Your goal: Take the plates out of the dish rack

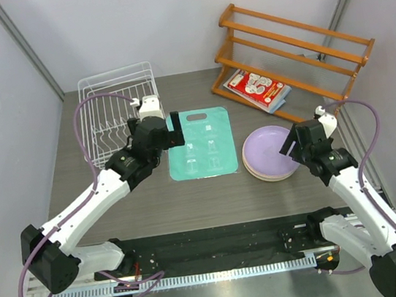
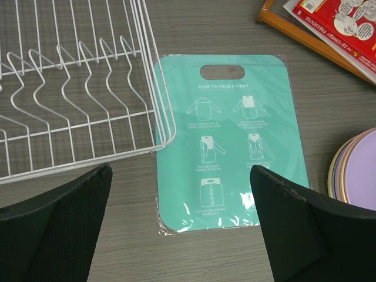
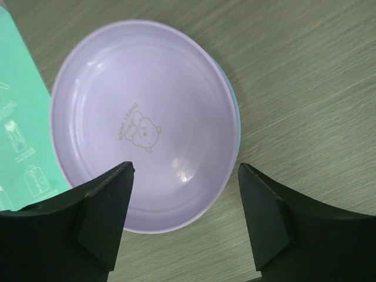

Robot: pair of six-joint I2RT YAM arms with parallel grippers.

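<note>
The plates (image 1: pixel 269 153) lie flat in one stack, face up, toward the right edge of the table, about midway between its near and far edges. The top one is lilac, and my right wrist view shows a small bear print at its centre, set at a slant. A blue rim peeks out on the stack's right side, and paler pink and yellowish rims show beneath from my left wrist view. Being round, they have no long axis.

My right gripper (image 3: pixel 185 170) hangs over the right part of the stack with its fingers (image 3: pixel 103 205) spread wide and nothing between them; the lilac plate fills the gap below.

The dish rack (image 1: pixel 121 115) sits in the far left corner, upright, with its long axis running from the near edge toward the far edge and its tines standing in rows.

My left gripper (image 2: pixel 179 176) is spread apart too, holding nothing, just beside the rack's near right corner and above the left side of the teal mat (image 1: pixel 201 144), which lies flat at mid-table between the rack and the plates.

A wooden rack (image 1: pixel 291 50) stands in the far right corner
</note>
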